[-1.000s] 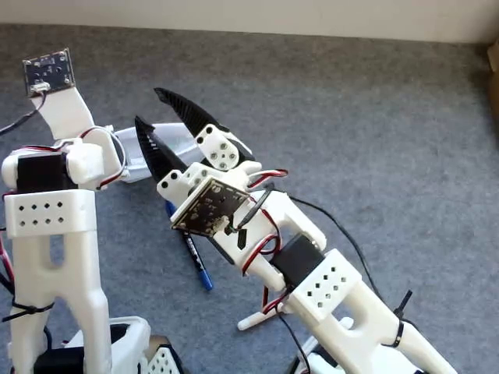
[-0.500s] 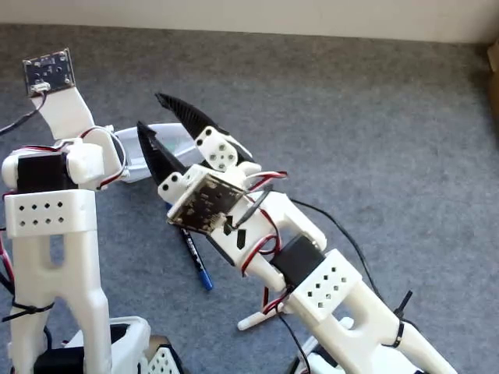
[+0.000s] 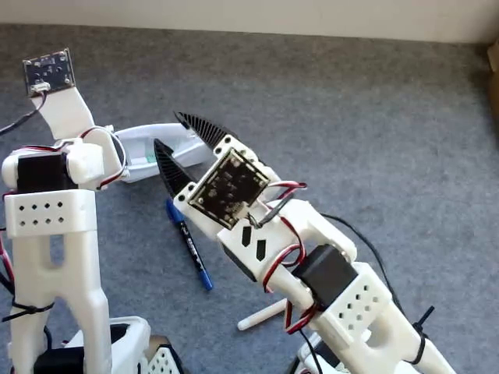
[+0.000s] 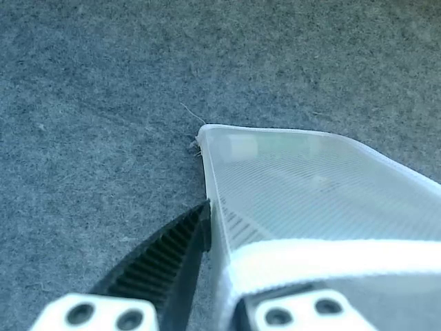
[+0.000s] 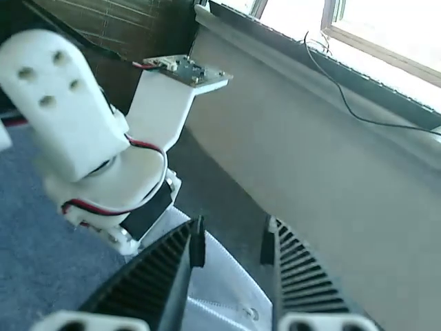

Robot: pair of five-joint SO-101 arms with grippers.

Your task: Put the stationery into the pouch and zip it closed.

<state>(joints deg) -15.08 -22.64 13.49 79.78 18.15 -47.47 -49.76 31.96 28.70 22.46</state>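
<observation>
The pouch is laid on the grey desk, with one end pinched in the left claw (clamped on its edge). The right claw is held over it, partly open, with nothing gripped. A blue pen is seen nearby.

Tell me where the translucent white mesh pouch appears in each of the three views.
High view: the translucent white mesh pouch lies between the left arm and the open right gripper.
Left wrist view: its edge sits clamped in the left gripper.
Right wrist view: it shows between the right gripper's fingers, near the left arm.
Shared landmark: the left arm, whose gripper holds the pouch.
</observation>
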